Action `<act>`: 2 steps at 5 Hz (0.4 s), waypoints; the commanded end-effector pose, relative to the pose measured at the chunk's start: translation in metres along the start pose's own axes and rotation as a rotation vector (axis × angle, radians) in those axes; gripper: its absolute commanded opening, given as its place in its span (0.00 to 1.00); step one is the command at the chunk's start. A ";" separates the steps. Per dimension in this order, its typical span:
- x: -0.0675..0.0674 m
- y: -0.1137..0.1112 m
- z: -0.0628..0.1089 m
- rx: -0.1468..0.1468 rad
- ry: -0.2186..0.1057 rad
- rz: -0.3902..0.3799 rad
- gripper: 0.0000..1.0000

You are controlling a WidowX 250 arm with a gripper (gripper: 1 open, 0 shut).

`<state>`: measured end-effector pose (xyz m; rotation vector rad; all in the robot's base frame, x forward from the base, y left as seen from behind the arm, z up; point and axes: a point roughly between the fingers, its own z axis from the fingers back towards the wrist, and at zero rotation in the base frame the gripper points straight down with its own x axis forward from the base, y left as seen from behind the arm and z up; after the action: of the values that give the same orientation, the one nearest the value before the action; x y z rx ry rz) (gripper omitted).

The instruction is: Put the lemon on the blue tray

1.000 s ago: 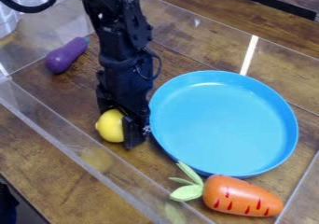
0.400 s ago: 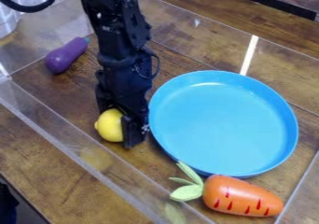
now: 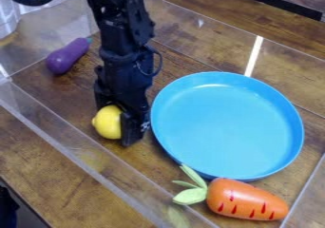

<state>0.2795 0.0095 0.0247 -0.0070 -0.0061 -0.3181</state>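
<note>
The yellow lemon (image 3: 108,123) sits low over the wooden table, just left of the blue tray (image 3: 229,123). My black gripper (image 3: 120,119) comes down from above and is shut on the lemon, whose right part is hidden behind the fingers. The tray is a wide round bright blue plate with a raised rim and nothing lies in it. The lemon and the gripper are beside the tray's left rim, outside it.
A purple eggplant (image 3: 67,54) lies at the back left. An orange carrot (image 3: 238,199) with green leaves rests at the front, below the tray. A clear plastic wall (image 3: 76,151) runs around the work area.
The gripper and the lemon have shifted slightly to the left and up, away from the tray's rim. The eggplant, carrot and tray stay where they were.
</note>
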 end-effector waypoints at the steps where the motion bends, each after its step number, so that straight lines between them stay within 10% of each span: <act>1: 0.018 -0.002 0.027 0.047 -0.068 -0.038 0.00; 2: 0.027 -0.006 0.041 0.077 -0.069 -0.062 0.00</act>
<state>0.2927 -0.0024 0.0445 0.0442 -0.0108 -0.3792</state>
